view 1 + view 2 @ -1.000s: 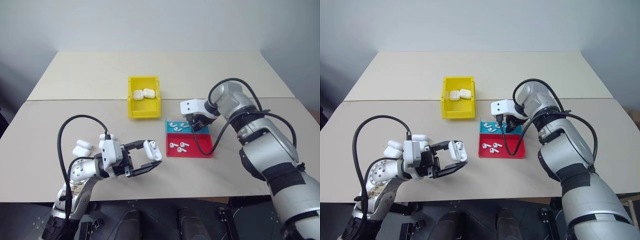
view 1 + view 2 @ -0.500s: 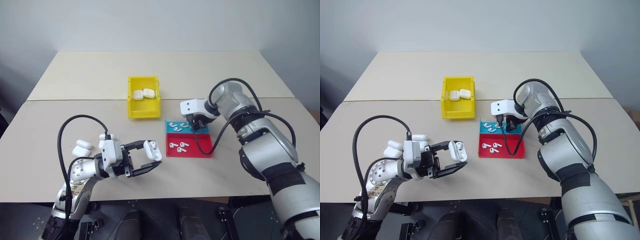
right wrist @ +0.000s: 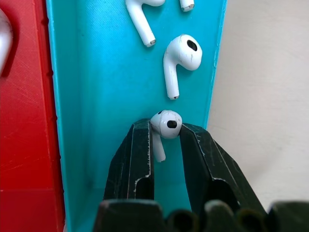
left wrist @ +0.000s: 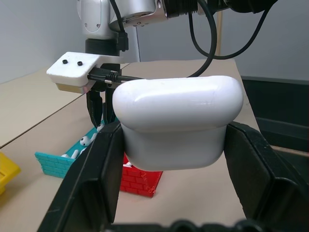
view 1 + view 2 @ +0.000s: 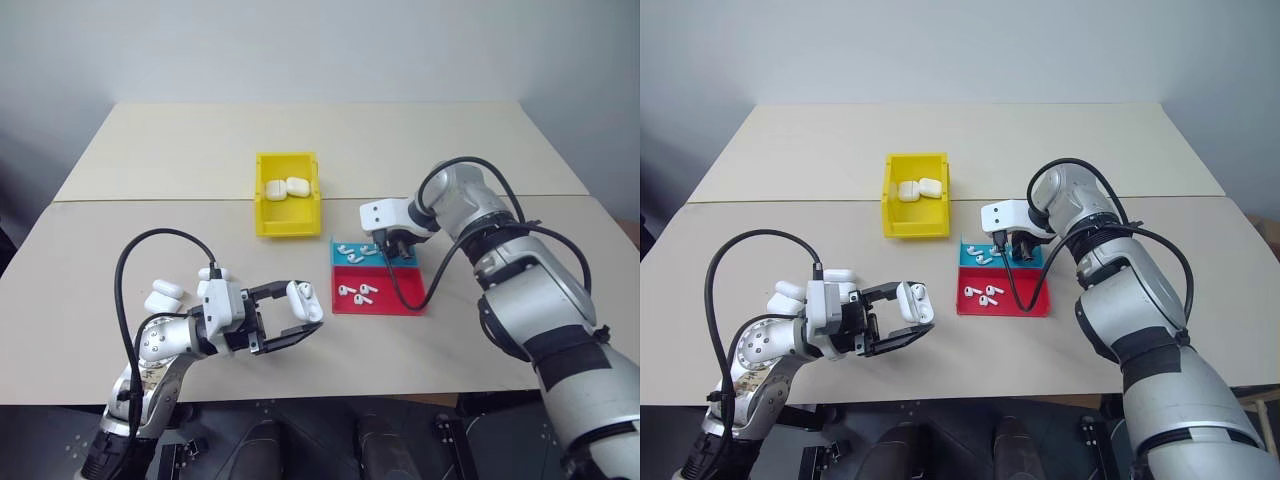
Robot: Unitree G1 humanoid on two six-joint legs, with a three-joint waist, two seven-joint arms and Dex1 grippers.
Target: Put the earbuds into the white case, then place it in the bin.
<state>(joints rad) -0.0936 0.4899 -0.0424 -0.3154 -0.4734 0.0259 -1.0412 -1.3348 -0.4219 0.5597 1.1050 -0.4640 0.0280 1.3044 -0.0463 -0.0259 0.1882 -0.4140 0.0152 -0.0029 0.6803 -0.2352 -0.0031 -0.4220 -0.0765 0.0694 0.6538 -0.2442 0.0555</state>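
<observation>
Your left gripper [image 5: 296,318] is clamped on a white case [image 5: 305,301], held clear of the tabletop [image 5: 180,150] near its front edge, with the open case showing between the two black fingers [image 4: 91,179] in the left wrist view. Three more white cases [image 5: 165,296] lie on the tabletop just behind that arm.

Your right gripper [image 3: 166,140] points steeply down into the blue half of the red-and-blue tray [image 5: 408,299]. Its fingers are narrowed around one earbud [image 3: 165,124], bud end up and stem down between the pads; contact on both sides looks close, but you cannot tell if the earbud is lifted off the tray floor. Other earbuds [image 3: 180,58] lie loose in the blue half, and more in the red half [image 5: 357,292].

The yellow bin [image 5: 271,220] sits just beyond the tray toward the left, with two white cases [image 5: 287,187] already inside.
</observation>
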